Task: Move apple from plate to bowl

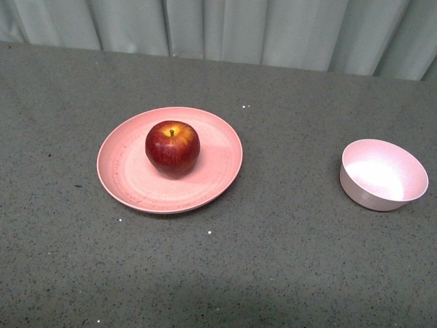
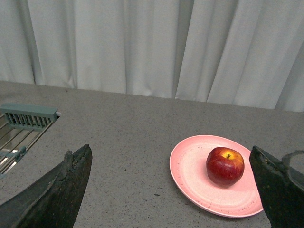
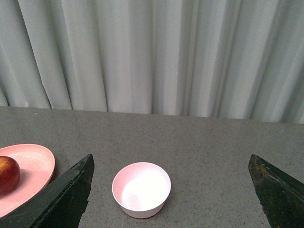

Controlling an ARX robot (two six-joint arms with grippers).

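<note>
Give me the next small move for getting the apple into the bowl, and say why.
Probably advance the left gripper forward and down toward the apple, jaws open. The apple sits untouched on the plate, on the left arm's side, and the left gripper is open, empty and short of it; the bowl is empty.

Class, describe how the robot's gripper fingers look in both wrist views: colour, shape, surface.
Both the left gripper and right gripper show two black, matte, wedge-shaped fingers tapering to points, with rough edges. The arms themselves are out of view.
</note>
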